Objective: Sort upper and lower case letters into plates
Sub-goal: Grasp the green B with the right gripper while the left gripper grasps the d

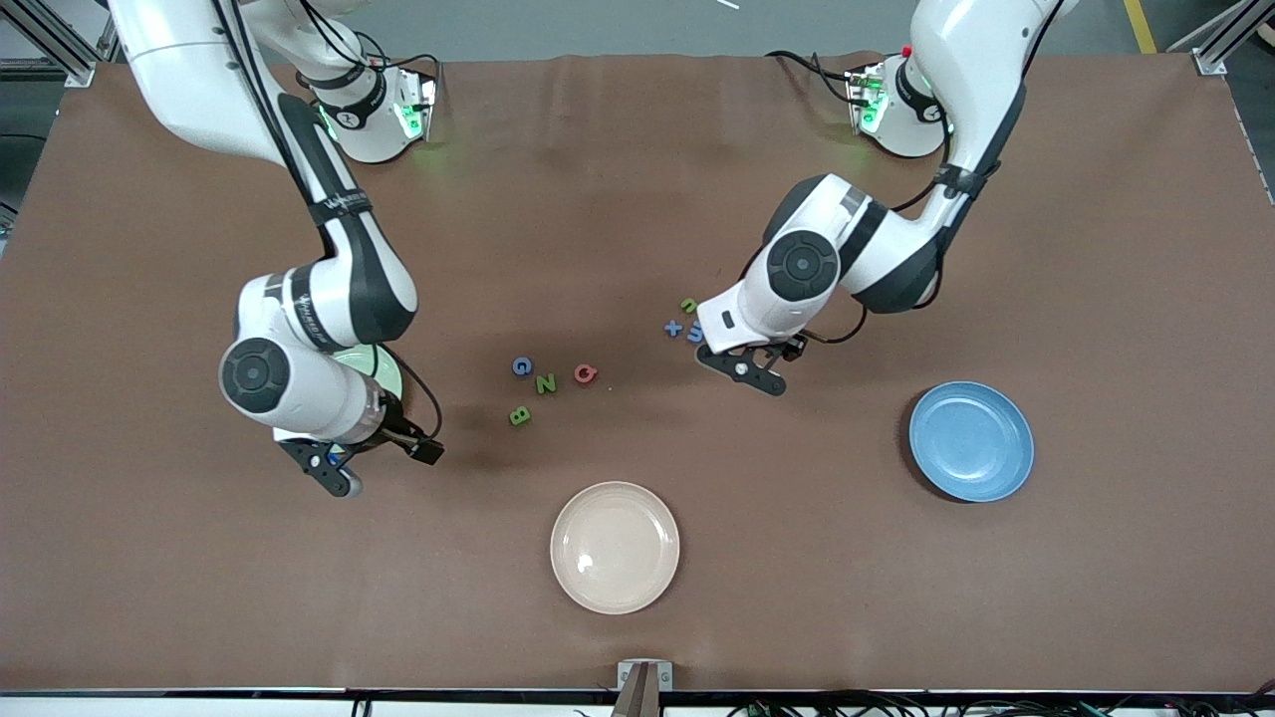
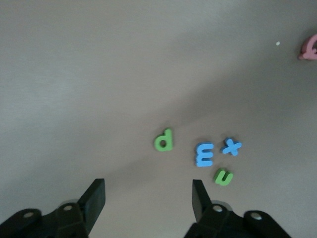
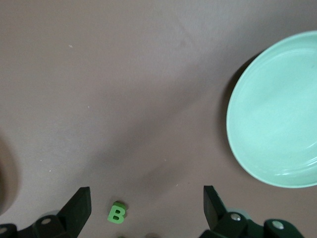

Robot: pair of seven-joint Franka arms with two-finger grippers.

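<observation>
Letters (image 1: pixel 546 383) loose on brown table (image 1: pixel 637 597), both pincers (image 2: pixel 148 198) (image 3: pixel 147 206) spread, empty.

Blue G (image 1: pixel 522 366), green N (image 1: pixel 546 383), pink Q (image 1: pixel 586 373) and green B (image 1: pixel 520 416) clustered mid-table, green p (image 2: pixel 164 140), blue m (image 2: pixel 204 154), blue x (image 2: pixel 231 147), green n (image 2: pixel 223 177) grouped nearby, empty mint plate (image 3: pixel 277 114), empty blue plate (image 1: pixel 971 441).
</observation>
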